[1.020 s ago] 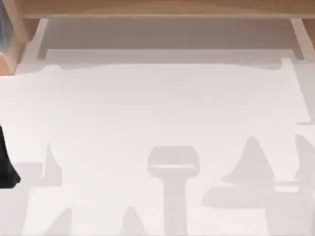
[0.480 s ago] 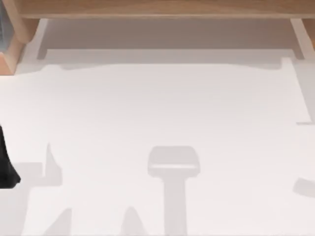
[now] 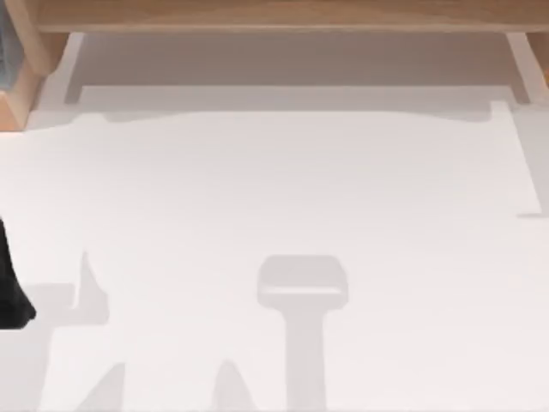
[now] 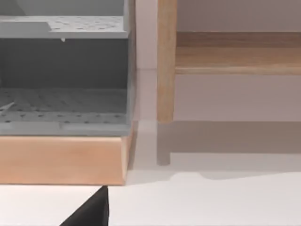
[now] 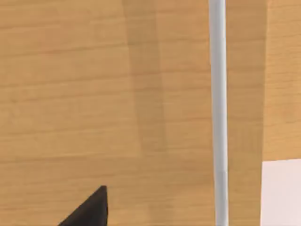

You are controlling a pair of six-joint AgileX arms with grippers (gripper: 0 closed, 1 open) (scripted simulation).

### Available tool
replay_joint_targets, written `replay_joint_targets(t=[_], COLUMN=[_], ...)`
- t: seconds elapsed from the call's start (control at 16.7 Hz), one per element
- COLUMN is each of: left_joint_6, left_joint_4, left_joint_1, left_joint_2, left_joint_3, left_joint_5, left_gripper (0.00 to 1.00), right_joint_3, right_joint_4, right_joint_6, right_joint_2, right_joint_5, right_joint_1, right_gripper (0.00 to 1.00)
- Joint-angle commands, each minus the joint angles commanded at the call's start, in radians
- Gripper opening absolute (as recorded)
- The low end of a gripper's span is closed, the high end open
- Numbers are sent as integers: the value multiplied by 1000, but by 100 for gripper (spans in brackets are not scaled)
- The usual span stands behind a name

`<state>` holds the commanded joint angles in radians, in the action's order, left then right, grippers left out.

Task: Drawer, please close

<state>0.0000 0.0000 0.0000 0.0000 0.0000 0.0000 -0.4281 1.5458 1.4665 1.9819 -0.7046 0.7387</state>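
The right arm's shadow has gone from the tabletop [image 3: 274,189] at 4 o'clock. My right end effector [image 5: 89,209] now faces the wooden drawer [image 5: 94,94] close up, near its grey handle [image 5: 217,94], so I judge the push is close. I cannot tell whether it is released or clenched. The left arm [image 3: 10,292] is parked at 9 o'clock.

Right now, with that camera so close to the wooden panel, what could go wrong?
1. The right wrist view faces a wooden front with a slim pale bar handle at close range; a push landing on the bar might glance off rather than press squarely.
2. The left arm sits at the table's left edge near a grey shelf unit on a wood base; any swing could clip it.
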Motion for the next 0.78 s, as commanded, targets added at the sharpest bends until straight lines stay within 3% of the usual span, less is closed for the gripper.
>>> replay_joint_targets(t=[0.18, 0.78], left_joint_6=[0, 0], left_joint_4=[0, 0], left_joint_1=[0, 0], left_joint_2=[0, 0], left_joint_3=[0, 0], left_joint_5=[0, 0], left_gripper=[100, 100], right_joint_3=[-6, -69], right_joint_4=[63, 24], right_joint_6=[79, 86], right_joint_2=[50, 73], right_joint_5=[-9, 38], right_joint_1=[8, -39], right_gripper=[100, 100])
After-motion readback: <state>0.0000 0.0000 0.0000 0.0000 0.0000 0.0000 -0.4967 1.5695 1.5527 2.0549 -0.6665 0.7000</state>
